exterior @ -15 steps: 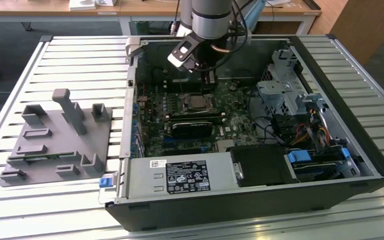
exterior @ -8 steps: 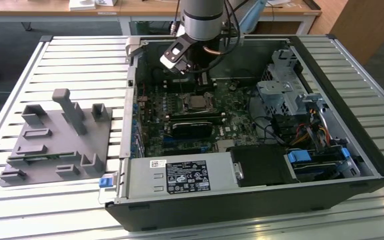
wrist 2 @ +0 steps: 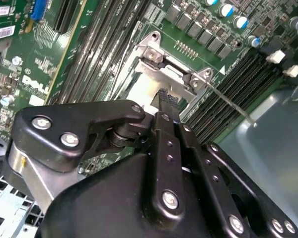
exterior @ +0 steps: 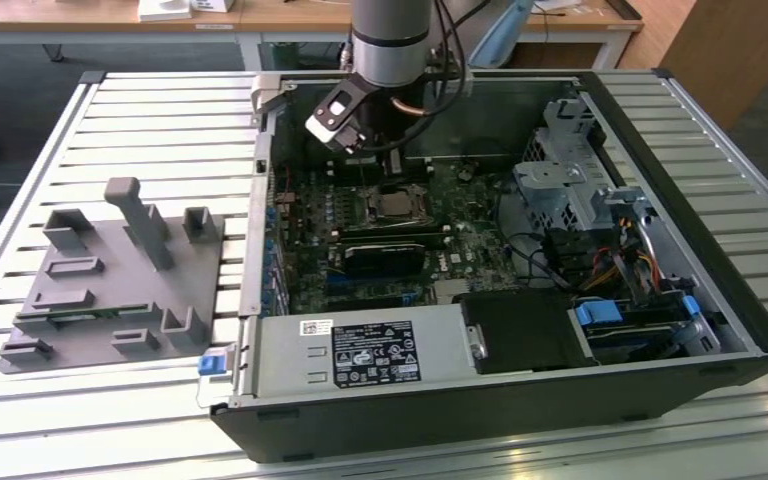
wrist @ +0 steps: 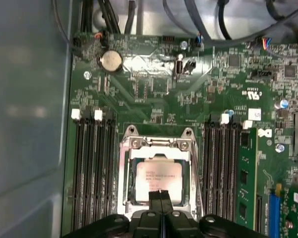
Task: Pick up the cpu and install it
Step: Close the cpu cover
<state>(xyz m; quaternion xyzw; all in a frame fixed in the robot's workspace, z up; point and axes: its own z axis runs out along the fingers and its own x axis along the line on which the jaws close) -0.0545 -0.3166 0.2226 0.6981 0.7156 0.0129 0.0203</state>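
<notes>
Gripper [wrist: 160,194]: jaws together, nothing between them, tip over the near edge | cpu [wrist: 159,179]: flat inside socket frame [wrist: 123,168] | risk: press off-centre and you could tilt it askew.

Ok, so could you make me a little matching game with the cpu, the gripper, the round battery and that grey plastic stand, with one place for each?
Things
1. cpu
2. gripper
3. round battery
4. grey stand

Places
A. on the slatted table, outside the computer case, at the exterior view's left
B. lying in the metal socket frame
C. on the green board, near its edge by the cables
D. over the socket, jaws shut

Pairs: 1-B, 2-D, 3-C, 4-A
</notes>
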